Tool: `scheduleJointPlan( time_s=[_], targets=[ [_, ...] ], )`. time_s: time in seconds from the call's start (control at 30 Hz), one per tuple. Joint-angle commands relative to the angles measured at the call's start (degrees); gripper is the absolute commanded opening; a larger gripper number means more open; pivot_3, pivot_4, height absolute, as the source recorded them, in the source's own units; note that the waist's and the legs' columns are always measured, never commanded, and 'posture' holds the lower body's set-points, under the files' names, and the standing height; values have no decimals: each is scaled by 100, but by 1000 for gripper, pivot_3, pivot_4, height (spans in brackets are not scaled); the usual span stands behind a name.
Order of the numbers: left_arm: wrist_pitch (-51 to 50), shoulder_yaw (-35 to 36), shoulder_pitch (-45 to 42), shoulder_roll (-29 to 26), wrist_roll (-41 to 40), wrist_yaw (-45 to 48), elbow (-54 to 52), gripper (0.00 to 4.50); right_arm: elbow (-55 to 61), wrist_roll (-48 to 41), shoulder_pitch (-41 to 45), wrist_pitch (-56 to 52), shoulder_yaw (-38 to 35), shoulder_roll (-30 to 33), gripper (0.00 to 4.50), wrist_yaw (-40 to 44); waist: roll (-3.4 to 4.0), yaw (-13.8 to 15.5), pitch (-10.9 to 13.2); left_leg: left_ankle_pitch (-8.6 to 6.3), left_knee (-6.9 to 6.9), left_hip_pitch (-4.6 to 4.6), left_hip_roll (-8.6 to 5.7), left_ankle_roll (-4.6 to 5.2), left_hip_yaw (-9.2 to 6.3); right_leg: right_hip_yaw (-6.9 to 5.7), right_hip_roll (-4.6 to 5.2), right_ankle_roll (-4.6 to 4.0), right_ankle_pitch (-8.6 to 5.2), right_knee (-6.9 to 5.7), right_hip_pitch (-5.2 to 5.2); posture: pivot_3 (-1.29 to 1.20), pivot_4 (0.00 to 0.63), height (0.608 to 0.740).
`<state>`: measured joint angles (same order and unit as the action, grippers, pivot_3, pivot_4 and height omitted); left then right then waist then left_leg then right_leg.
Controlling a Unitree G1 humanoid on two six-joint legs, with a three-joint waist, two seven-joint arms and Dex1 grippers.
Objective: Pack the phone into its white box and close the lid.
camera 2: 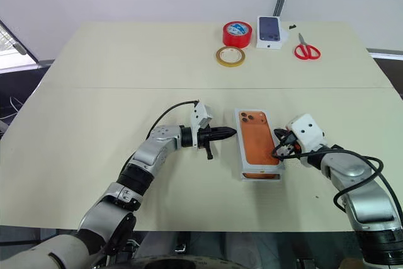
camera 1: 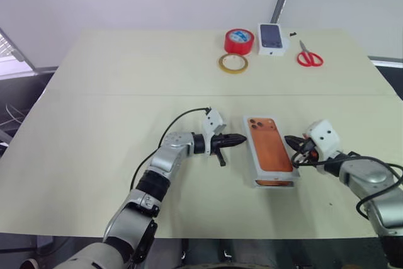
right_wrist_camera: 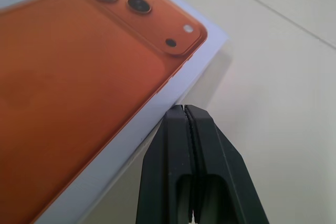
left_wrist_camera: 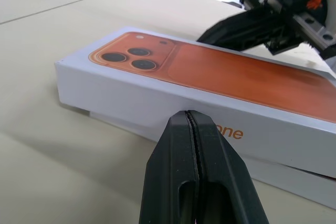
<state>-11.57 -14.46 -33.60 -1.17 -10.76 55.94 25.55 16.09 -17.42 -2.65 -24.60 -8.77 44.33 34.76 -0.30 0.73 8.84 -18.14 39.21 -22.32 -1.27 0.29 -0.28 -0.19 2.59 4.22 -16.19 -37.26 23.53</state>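
— When I look from the head cameras, the white box point(camera 1: 275, 181) lies near the front middle of the table point(camera 1: 126, 80), with its lid point(camera 1: 272, 149) on top, between the two arms. What do the wrist cameras add?

— From the left wrist view the lid point(left_wrist_camera: 157, 95) is not fully down. A strip of the lower tray point(left_wrist_camera: 294, 179) shows under it. On the side of the lid there are orange letters, which the head views do not show clearly.

— And the phone?

— The top face is orange with three dark lenses in a square corner point(right_wrist_camera: 137, 4). This is not the phone itself but a print on the lid.

— How are the grippers?

— The left gripper point(camera 1: 244, 137) is closed on nothing, fingers pressed together, pointing at the left long side of the box. The left wrist view puts its tip just beside the lid's wall; contact I cannot tell. The right gripper point(camera 1: 288, 138) is also closed and empty, its tip at the right long edge near the lens end.

— What about the far edge?

— A red tape roll point(camera 1: 239, 41), a tan tape roll point(camera 1: 233, 63), a small white box with a dark phone picture point(camera 1: 272, 38) and red scissors point(camera 1: 309, 57) lie there, well apart from the box.
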Motion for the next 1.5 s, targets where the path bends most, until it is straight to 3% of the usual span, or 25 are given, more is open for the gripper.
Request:
scheduleJointPlan(
  time_s=[0.03,0.97,1.17,1.3,1.5],
  targets=[
    [11,-111,26,68,-68,84,-319,0,414,-51,-3,31,-180,12,43,90,0,3,0,0,0,0,0,0,0,0,0,0,0,0,0,0,150,740],
    [-151,-343,426,-335,5,341,-691,0,917,447,-804,216,-74,220,43,569,4,-8,-3,0,0,5,0,-1,0,0,-1,0,0,-4,-2,0,150,740],
    [-446,166,39,-228,-433,176,-719,0,493,392,-728,308,-733,404,43,757,4,4,-3,1,2,4,0,-1,0,0,-1,0,0,-4,-3,0,150,740],
    [-771,398,-401,27,-756,74,-692,0,426,77,-493,289,-1147,466,43,967,3,6,-2,0,5,4,-2,-1,1,0,-1,0,0,-4,-5,0,150,740],
    [-322,278,-859,558,-524,-70,48,0,1073,-1641,-304,-452,-1552,102,43,1482,1,7,-1,1,5,7,-3,-1,0,-1,-3,1,0,-5,-8,0,150,740]
  ],
)
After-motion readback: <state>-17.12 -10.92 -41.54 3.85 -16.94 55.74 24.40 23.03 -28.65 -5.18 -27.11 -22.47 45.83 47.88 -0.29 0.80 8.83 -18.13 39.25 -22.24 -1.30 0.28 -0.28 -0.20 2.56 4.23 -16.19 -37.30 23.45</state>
